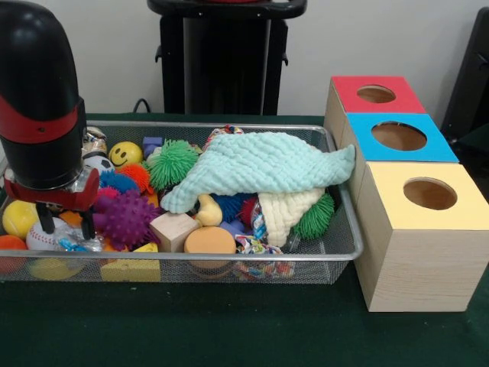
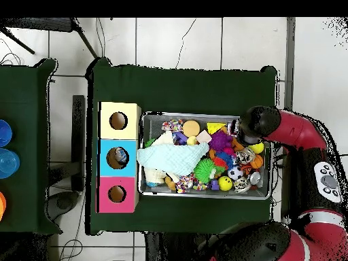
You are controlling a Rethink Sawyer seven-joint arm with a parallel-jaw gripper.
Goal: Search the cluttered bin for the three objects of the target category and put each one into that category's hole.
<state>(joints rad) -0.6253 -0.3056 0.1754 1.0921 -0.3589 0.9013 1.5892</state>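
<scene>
The silver wire-mesh bin (image 1: 229,258) lies on the green table, full of toys. It also shows in the overhead view (image 2: 204,115). My gripper (image 1: 67,225) hangs low over the bin's left end in the front view, fingers apart and empty. It is just above a baseball (image 1: 40,237) and beside a purple spiky ball (image 1: 126,218). In the overhead view the gripper (image 2: 236,127) is at the bin's upper right. Three wooden boxes with round holes stand beside the bin: red (image 1: 378,93), blue (image 1: 399,136), yellow (image 1: 428,195).
A mint cloth (image 1: 260,164) and a cream cloth (image 1: 286,210) cover the bin's middle and right. Also inside are a green fuzzy ball (image 1: 172,162), a smiley ball (image 1: 126,154), a wooden cube (image 1: 173,229), an orange disc (image 1: 210,241) and a yellow ball (image 1: 19,218).
</scene>
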